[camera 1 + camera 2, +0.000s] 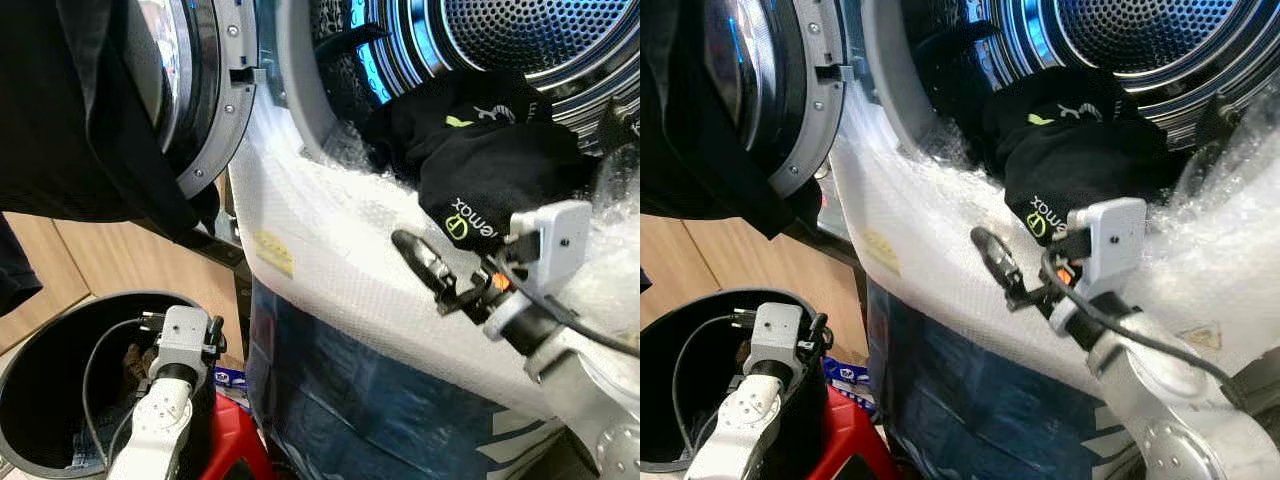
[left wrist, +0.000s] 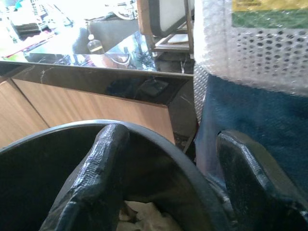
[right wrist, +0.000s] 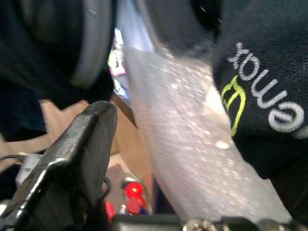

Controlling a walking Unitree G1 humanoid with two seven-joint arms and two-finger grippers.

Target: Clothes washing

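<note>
Loading step: black garment [image 1: 480, 170] hangs half out of the washer drum [image 1: 520, 40] over the rim. Right hand [image 1: 425, 262] near it, grip state unclear. Left hand [image 2: 168, 183], wide, over the bucket [image 1: 40, 400]. Next: push garment in.

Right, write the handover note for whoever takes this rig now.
Left claw: open, empty, above the black bin, which holds some clothes.
Right claw: before the bubble-wrapped washer front, just below the black garment; whether it is open cannot be told.
Done: the black garment hangs half out of the drum over the opening's lip. The door is open.
Left: push that garment fully inside, load the bin's clothes, shut the door.
</note>
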